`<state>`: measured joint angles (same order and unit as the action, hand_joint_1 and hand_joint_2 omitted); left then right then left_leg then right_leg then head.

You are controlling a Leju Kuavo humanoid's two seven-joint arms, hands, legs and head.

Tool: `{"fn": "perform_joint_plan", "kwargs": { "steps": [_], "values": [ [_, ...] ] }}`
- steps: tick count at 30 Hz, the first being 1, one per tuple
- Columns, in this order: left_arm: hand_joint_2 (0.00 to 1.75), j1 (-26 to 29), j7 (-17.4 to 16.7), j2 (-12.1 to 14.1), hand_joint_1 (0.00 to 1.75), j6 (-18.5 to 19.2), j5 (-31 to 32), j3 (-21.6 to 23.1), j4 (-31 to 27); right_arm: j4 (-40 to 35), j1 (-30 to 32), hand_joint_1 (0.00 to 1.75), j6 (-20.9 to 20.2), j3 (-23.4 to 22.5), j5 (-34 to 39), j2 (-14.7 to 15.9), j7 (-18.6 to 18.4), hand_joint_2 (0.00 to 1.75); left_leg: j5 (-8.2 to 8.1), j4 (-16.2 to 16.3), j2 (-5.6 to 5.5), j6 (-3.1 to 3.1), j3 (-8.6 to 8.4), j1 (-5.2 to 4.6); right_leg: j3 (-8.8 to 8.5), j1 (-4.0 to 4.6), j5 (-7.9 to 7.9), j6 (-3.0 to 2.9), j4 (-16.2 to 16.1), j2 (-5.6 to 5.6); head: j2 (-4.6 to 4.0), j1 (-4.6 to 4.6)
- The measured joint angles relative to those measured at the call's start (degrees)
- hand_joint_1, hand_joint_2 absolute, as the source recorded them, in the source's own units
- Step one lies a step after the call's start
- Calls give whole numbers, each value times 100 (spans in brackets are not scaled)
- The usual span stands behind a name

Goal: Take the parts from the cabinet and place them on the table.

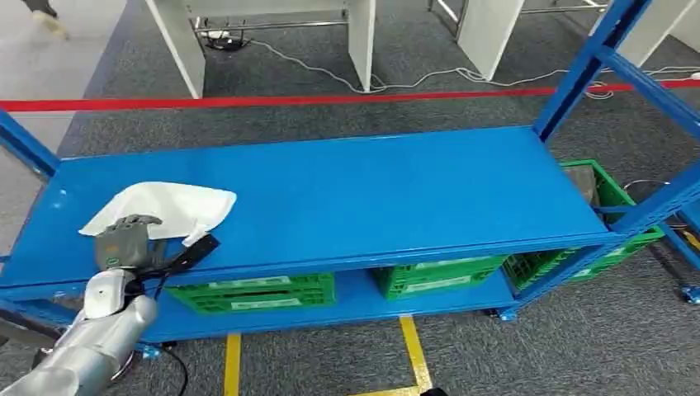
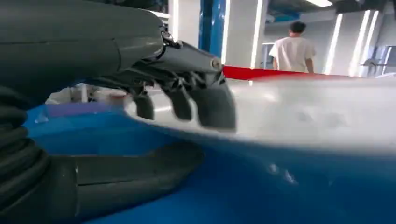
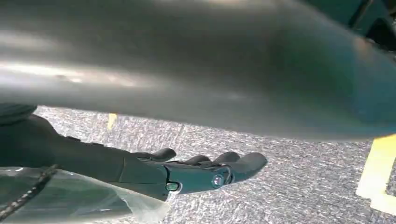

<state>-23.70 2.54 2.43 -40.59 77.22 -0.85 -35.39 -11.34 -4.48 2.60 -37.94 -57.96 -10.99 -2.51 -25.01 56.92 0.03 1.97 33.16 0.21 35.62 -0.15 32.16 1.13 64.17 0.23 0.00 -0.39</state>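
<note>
One white part (image 1: 165, 208), flat and bag-like, lies on the near left of the blue shelf (image 1: 347, 198). The left hand (image 1: 128, 243) rests at the near edge of this part; its fingers (image 2: 205, 105) lie over the white surface and the thumb (image 2: 135, 170) is under them on the shelf, but I cannot tell if they already pinch it. To do this step well, I think the thumb must slide under the edge before closing, then lift slowly. The right hand (image 3: 187, 175) hangs over the floor, fingers loosely extended, holding nothing.
</note>
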Motion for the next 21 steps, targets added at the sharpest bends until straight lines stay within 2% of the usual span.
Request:
{"fn": "perform_joint_plan", "kwargs": {
  "steps": [1, 2, 3, 4, 5, 6, 7, 8, 9, 11, 13, 14, 15, 17, 18, 19, 20, 21],
  "values": [
    [175, 23, 7, -2, 175, -4, 9, -7, 2, 0, 0, 0, 0, -2, -2, 0, 0, 0, 0, 1, 8, 0, 6, -2, 255, -13, 222, 24, 529, -2, 0, -17],
    [175, 26, 15, 0, 175, -4, 18, -11, 2, 0, 10, 0, 0, -4, -2, 0, 0, 0, 0, 4, 11, 0, 12, -2, 470, -13, 359, 45, 961, -2, 0, -4],
    [175, 26, 26, 0, 175, -4, 22, -11, 2, 0, 23, 0, 0, -7, -2, 0, -2, 0, 0, 4, 11, 0, 8, -1, 573, -16, 355, 61, 1146, -5, 0, -7],
    [175, 12, 26, 0, 175, -7, 22, -13, 2, 0, 32, 0, 0, -11, -4, 2, -2, 0, -1, 4, 8, 0, 1, 0, 546, -27, 225, 73, 1065, -6, 0, -7],
    [175, 9, 33, 0, 175, -7, 22, -13, 2, 0, 31, 0, 2, -26, -7, 7, -2, 0, -6, 6, 5, -6, -10, 1, 408, -38, 0, 76, 753, -6, 0, -4],
    [175, 10, 42, 0, 175, -7, 20, -13, 2, 0, 22, 0, 7, -39, -11, 9, -2, 0, -14, 7, 3, -18, -27, 5, 142, -51, -297, 71, 200, -13, 0, -9],
    [175, 9, 46, -2, 175, -4, 20, -13, 2, 0, 17, 0, 7, -44, -15, 11, 0, 0, -27, 15, 3, -39, -38, 8, -115, -61, -516, 76, -325, -28, 0, -7],
    [175, 8, 46, -2, 175, -7, 17, -15, 2, 0, 9, 0, 7, -46, -17, 9, 2, 0, -39, 30, 0, -78, -28, -19, -245, -55, -457, 79, -576, -34, 0, -4],
    [175, 5, 48, 7, 175, -7, 13, -22, 2, 0, -2, 0, 7, -46, -17, 4, 2, 0, -50, 80, -13, -112, 8, -40, -308, -51, -459, 13, -649, -8, 0, -5],
    [175, 6, 83, 7, 175, -6, 11, -26, 2, 0, 10, 0, 7, -52, -33, 7, 0, 0, -17, 55, -11, -167, 10, -33, -280, -31, -462, -45, -615, -10, 0, -11],
    [175, 10, 214, 15, 175, -7, -37, -33, 2, 0, 13, 0, -2, -59, -57, 7, 0, 0, -72, 97, -14, -222, 18, -17, -299, -67, -501, -129, -653, -24, 0, -13],
    [175, 17, 350, 17, 175, -7, -61, -48, 0, 0, 5, 0, -2, -61, -68, 7, 2, 0, -213, 269, -12, -251, 80, -16, -303, -66, -501, -159, -653, -25, 0, -35],
    [175, 58, 453, 9, 175, -7, -61, -63, -18, 0, -7, 0, -2, -63, -74, 7, 2, 0, -439, 645, -13, -275, 240, -4, -300, -65, -501, -191, -653, -25, 0, -53],
    [175, 285, 831, -31, 175, -4, 55, -153, -307, 0, -6, 0, -4, -66, -103, 7, 2, 0, -863, 1617, -13, -302, 659, 2, -293, -57, -496, -207, -651, -6, 0, -44],
    [175, 412, 1033, -61, 175, -4, 90, -236, -515, 0, 1, 0, -2, -68, -111, 7, 2, 0, -922, 1880, -13, -301, 776, 3, -293, -54, -496, -208, -651, 5, 0, -50],
    [175, 523, 1275, -138, 175, -2, 125, -350, -724, 0, 5, 0, 2, -70, -122, 7, 2, 0, -852, 1875, -13, -292, 774, 3, -296, -51, -495, -208, -649, 15, 0, -44],
    [175, 638, 1523, -221, 175, -2, 166, -470, -950, 0, 7, 0, 9, -74, -131, 7, 2, 0, -655, 1620, -13, -270, 661, 3, -297, -47, -495, -207, -647, 29, 0, -48],
    [175, 774, 1870, -359, 175, -2, 247, -648, -1337, 0, 4, 0, 13, -81, -151, 7, 2, 0, -373, 1127, -13, -240, 434, 3, -303, -43, -493, -204, -645, 38, 0, -46]
  ]
}}
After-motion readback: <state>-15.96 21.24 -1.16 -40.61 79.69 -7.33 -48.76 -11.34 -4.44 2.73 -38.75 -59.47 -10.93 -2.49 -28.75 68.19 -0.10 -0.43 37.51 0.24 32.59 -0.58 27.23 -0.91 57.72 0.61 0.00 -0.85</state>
